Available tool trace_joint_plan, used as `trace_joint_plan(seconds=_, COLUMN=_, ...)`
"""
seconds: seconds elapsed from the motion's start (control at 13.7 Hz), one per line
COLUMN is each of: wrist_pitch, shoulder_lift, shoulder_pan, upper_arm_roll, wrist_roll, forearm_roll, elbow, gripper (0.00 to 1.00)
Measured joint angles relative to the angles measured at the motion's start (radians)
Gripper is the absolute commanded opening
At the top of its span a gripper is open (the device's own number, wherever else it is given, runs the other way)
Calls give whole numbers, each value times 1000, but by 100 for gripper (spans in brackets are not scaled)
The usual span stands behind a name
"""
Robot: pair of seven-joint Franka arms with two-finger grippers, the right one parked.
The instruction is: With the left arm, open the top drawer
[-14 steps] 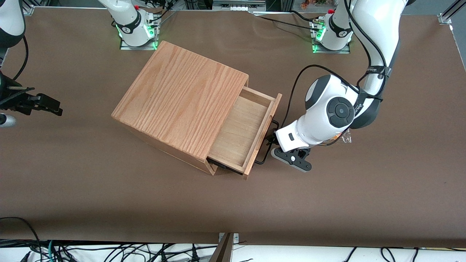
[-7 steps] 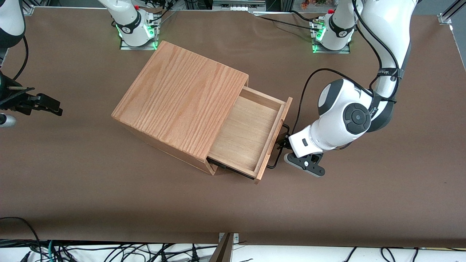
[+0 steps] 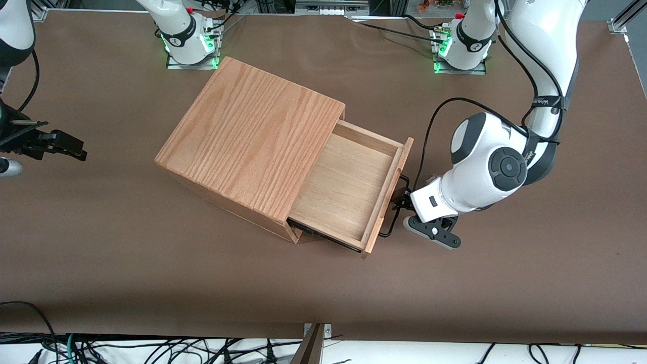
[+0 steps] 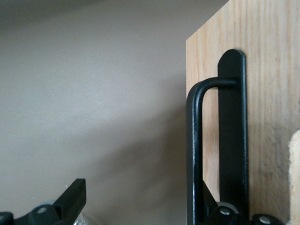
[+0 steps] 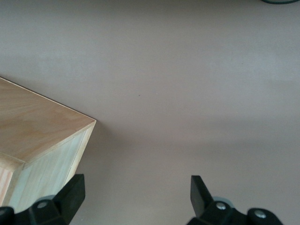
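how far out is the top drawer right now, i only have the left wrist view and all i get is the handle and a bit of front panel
observer: Well out. The front view shows a wide stretch of the top drawer floor sticking out of the cabinet.
operator: anything inside it
observer: The floor that shows is bare pale wood, with nothing lying on it.
operator: where along the handle is the gripper
observer: The gripper of the left arm is open and sits near the middle of the handle, in front of the drawer's front panel.
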Motion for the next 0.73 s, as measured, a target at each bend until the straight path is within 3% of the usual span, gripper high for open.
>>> trace_joint_plan(seconds=0.22, wrist_pitch=-24, shoulder_lift=1, shoulder_pan=8, upper_arm_roll=3, wrist_roll=-8, forearm_roll=-36, elbow=0, gripper=100)
trace_joint_plan(seconds=0.59, wrist_pitch=-120, shoulder_lift=-25, shoulder_pan=62, upper_arm_roll=7, wrist_roll=-16, forearm_roll=-196, elbow=8, gripper=100)
trace_joint_plan(seconds=0.73, wrist_pitch=-164, shoulder_lift=-46, shoulder_pan=68, upper_arm_roll=7, wrist_roll=-16, forearm_roll=-215, elbow=16, gripper=100)
